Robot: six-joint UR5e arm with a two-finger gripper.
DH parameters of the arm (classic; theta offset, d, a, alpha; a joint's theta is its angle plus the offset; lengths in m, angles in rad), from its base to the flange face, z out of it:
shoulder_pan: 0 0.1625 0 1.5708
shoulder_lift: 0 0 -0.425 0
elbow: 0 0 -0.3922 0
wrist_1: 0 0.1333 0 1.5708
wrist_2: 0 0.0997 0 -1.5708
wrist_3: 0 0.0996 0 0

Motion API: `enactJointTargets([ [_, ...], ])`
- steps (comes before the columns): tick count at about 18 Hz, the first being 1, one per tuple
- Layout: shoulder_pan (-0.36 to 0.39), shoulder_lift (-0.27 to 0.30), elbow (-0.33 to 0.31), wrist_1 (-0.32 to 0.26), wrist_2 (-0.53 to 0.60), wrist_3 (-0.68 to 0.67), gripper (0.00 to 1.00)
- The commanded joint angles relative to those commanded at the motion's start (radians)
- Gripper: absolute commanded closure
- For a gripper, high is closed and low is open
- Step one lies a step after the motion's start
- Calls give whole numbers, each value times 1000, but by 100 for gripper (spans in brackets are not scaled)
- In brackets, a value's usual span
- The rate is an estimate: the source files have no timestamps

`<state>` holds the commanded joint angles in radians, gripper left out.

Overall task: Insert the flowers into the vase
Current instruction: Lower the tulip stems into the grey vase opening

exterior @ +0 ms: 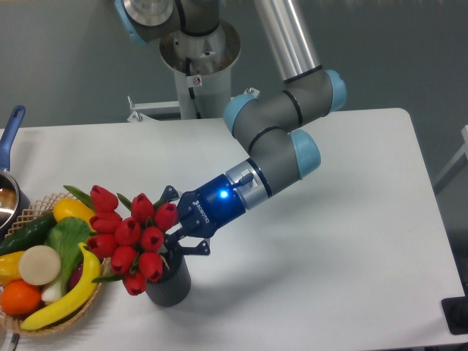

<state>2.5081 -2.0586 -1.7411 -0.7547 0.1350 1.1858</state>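
Observation:
The flowers point(131, 238), a tight bunch of red tulip buds with green leaves, lean to the left over the mouth of the vase point(170, 285). The vase is small, dark grey and ribbed, and stands upright near the table's front edge. The lower stems are hidden behind the buds and the vase rim, so I cannot tell how deep they sit. My gripper point(175, 238) reaches in from the upper right, just above the vase mouth. Its fingers point(191, 247) are closed around the bunch at the stems, and the fingertips are partly hidden by the buds.
A woven basket point(73, 316) of fruit and vegetables, with a banana, an orange and a cucumber, stands right beside the flowers on the left. A pot with a blue handle point(10, 131) is at the left edge. The arm's base point(197, 73) stands behind the table.

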Motion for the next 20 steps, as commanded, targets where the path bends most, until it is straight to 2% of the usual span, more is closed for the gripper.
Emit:
enactJointTargets([
  [5,8,-31,2,0,0,3,100],
  [14,9,-46,-11,0,0,11,100],
  [20,9,-52,-17,0,0,11,85],
])
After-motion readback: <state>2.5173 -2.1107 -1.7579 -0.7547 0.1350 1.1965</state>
